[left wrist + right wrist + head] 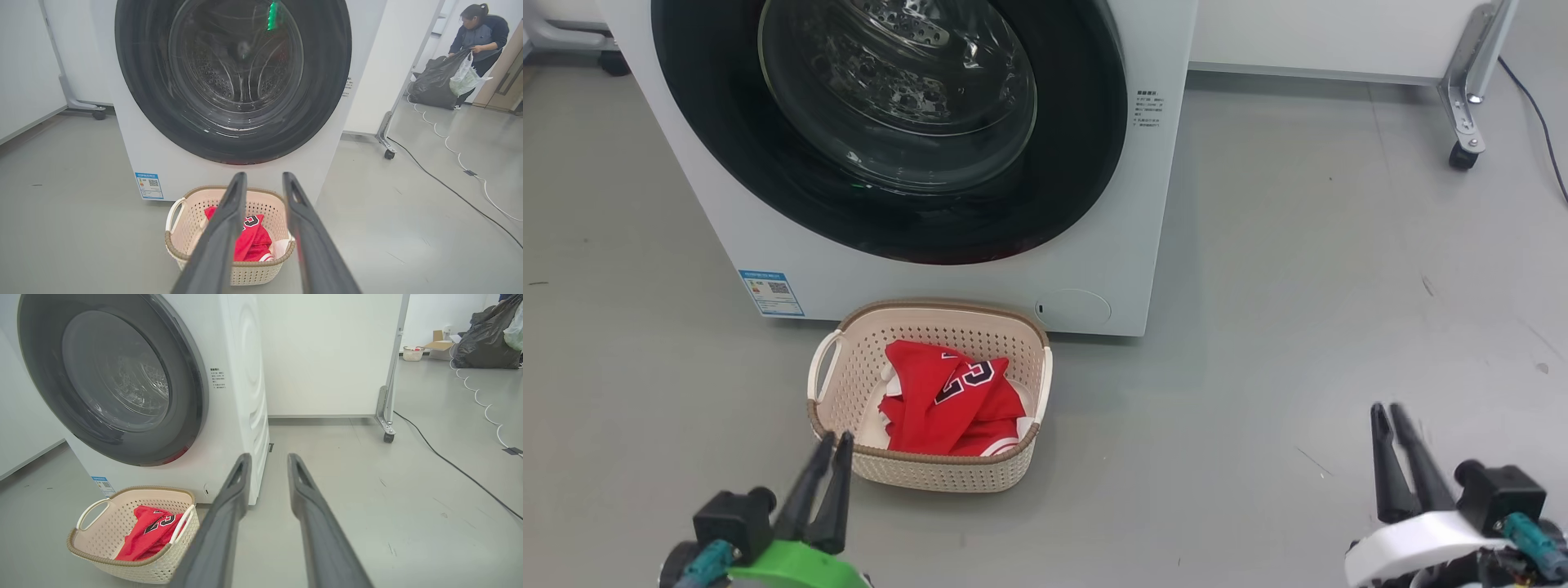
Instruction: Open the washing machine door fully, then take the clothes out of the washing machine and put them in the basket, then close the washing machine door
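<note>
The washing machine point(931, 286) stands white ahead, and the washing machine door point(898, 98), black-rimmed with a glass bowl, lies shut against its front. On the floor before it sits the basket point(947, 474) with the red clothes point(947, 400) inside, a dark numeral showing. My left gripper point(836, 441) hovers at the basket's near-left rim, fingers narrowly apart, nothing between them. In the left wrist view the left gripper point(264, 177) frames the basket point(184, 228) and clothes point(249, 241). My right gripper point(1386, 411) stands nearly closed over bare floor well right of the basket point(102, 522).
A wheeled partition foot point(1466, 122) stands right of the machine. Black and white cables point(449, 188) run across the floor beyond it. A person point(478, 28) handles a black bag point(437, 77) far to the right. Open floor lies right of the basket.
</note>
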You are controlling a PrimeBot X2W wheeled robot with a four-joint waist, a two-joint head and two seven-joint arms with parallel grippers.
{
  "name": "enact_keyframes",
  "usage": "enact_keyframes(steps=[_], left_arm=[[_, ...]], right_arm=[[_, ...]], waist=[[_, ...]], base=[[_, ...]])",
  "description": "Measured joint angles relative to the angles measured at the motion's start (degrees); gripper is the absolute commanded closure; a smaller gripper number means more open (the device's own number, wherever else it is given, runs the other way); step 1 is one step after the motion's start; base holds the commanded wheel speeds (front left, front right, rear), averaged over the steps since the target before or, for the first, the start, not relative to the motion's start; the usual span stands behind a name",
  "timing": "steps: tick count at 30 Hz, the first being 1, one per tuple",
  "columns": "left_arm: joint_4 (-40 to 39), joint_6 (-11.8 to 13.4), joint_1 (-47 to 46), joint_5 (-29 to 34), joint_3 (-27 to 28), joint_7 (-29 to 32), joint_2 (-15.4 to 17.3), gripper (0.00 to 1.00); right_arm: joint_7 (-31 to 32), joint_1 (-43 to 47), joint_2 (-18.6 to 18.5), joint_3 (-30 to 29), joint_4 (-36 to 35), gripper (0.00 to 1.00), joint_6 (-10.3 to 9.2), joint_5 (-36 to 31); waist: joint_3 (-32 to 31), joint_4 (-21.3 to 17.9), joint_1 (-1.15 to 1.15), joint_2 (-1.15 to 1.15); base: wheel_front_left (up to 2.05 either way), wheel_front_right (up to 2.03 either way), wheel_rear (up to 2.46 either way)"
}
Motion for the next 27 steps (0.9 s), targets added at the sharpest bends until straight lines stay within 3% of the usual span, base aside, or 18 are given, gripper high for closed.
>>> enact_keyframes(steps=[6, 27], left_arm=[[1.3, 0.0, 1.6, -0.9, -0.1, 0.1, -0.6, 1.0], [0.3, 0.0, 1.6, -14.6, 3.0, 3.6, -1.2, 1.0]], right_arm=[[0.5, 1.2, 0.9, 0.0, 1.7, 1.0, 0.0, 0.9], [5.0, -0.1, 1.5, -2.6, 2.7, 1.0, 0.27, 16.2]], waist=[[0.0, -0.1, 0.0, 0.0], [0.2, -1.0, 0.0, 0.0]], base=[[0.0, 0.0, 0.0], [0.0, 0.0, 0.0]])
